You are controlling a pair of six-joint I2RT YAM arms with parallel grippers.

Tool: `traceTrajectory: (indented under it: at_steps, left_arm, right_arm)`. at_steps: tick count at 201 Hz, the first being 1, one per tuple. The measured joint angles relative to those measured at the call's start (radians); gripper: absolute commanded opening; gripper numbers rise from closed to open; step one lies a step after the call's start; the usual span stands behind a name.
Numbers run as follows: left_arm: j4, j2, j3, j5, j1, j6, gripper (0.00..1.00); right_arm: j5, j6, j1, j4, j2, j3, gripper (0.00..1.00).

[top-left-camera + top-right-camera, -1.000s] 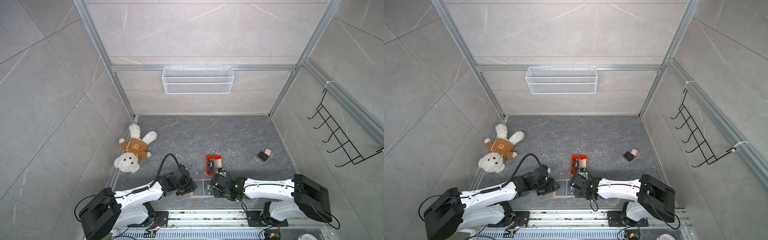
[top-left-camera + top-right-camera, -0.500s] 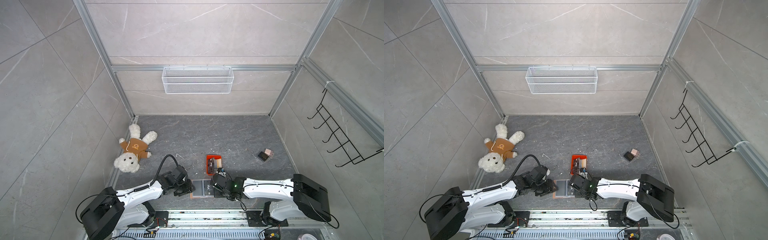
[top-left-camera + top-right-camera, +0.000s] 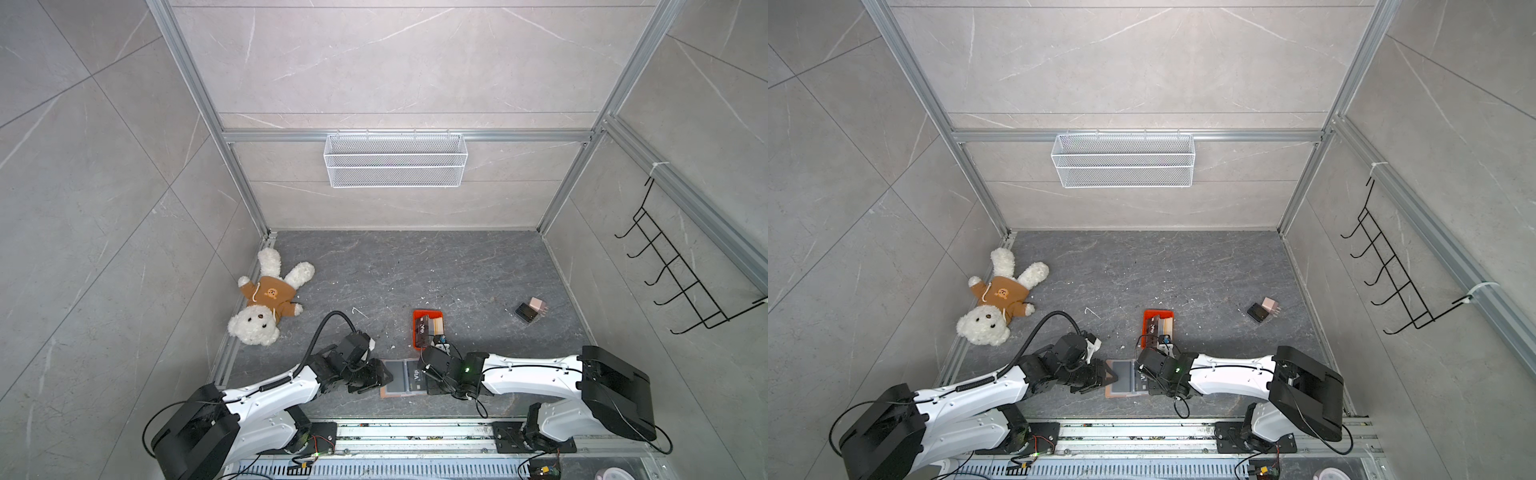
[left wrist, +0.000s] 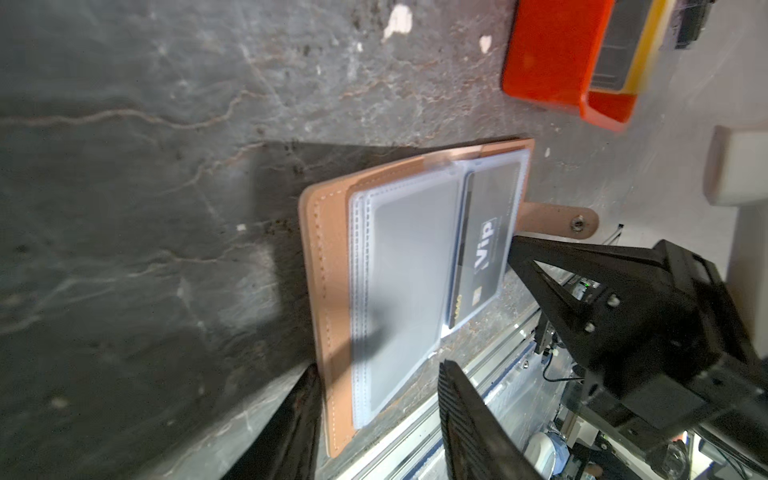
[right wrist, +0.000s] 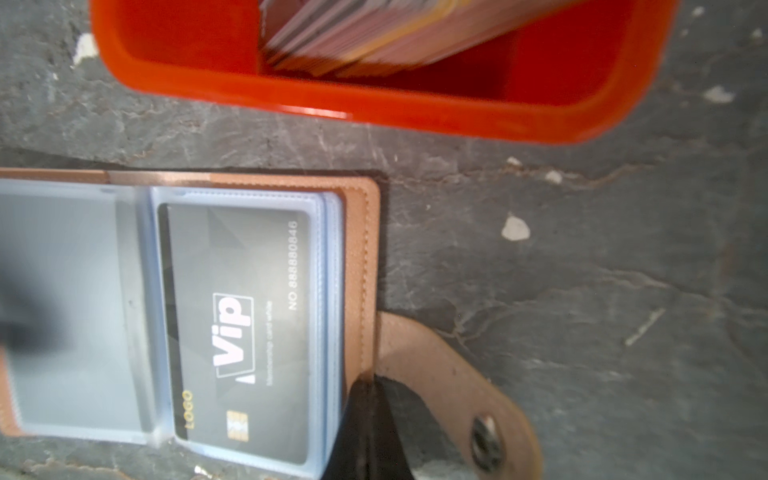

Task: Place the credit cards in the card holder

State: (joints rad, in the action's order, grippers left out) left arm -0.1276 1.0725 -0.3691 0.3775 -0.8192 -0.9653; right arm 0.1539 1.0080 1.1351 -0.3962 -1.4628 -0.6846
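The card holder [image 3: 395,380] [image 3: 1120,379] lies open and flat near the front edge, its tan cover [image 4: 328,266] and clear sleeves facing up. One black VIP credit card [image 4: 484,249] [image 5: 241,328] [image 3: 417,378] sits inside the sleeve on the snap-tab side. More credit cards [image 5: 374,37] [image 3: 432,326] stand in the orange tray [image 3: 417,332] [image 5: 374,108]. My right gripper [image 5: 365,384] [image 3: 423,368] is shut, its tips resting on the holder's edge where the tab [image 5: 457,374] joins. My left gripper [image 4: 378,370] [image 3: 384,378] is open, straddling the holder's opposite corner without clamping it.
A teddy bear [image 3: 268,303] lies at the left wall. A black-and-pink block pair [image 3: 532,309] sits to the right. The orange tray stands just behind the holder. A metal rail [image 3: 415,428] runs along the front edge. A wire basket [image 3: 395,166] hangs on the back wall.
The left arm has shifted slightly beside the card holder. The right gripper stays shut on the holder's edge, and the holder has not moved.
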Motion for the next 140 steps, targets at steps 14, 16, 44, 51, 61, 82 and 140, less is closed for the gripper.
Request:
traceTrajectory:
  at_steps: [14, 16, 44, 51, 61, 82, 140]
  left_arm:
    - [-0.003, -0.031, 0.0, 0.007, 0.0, 0.003, 0.47]
    - [-0.003, -0.033, 0.0, 0.008, 0.0, 0.003, 0.47]
    - [-0.002, -0.061, 0.0, 0.023, 0.0, 0.006, 0.47]
    - [-0.002, -0.061, 0.0, 0.024, 0.0, 0.006, 0.47]
    - [-0.003, -0.061, 0.0, 0.026, 0.0, 0.006, 0.47]
    - [-0.002, -0.061, 0.0, 0.027, 0.0, 0.006, 0.47]
    - [0.003, -0.06, -0.008, 0.046, 0.001, 0.006, 0.47]
  right_arm:
    - [0.001, -0.007, 0.0, -0.002, -0.006, -0.006, 0.04]
    - [0.001, -0.007, 0.0, -0.003, -0.006, -0.006, 0.04]
    - [0.003, -0.016, 0.0, -0.004, -0.01, -0.01, 0.04]
    - [0.003, -0.018, 0.0, -0.004, -0.01, -0.01, 0.04]
    - [0.003, -0.019, 0.0, -0.004, -0.01, -0.01, 0.04]
    - [0.003, -0.026, 0.001, -0.003, -0.01, -0.011, 0.04]
    - [0.004, -0.042, 0.002, 0.007, -0.024, -0.021, 0.03]
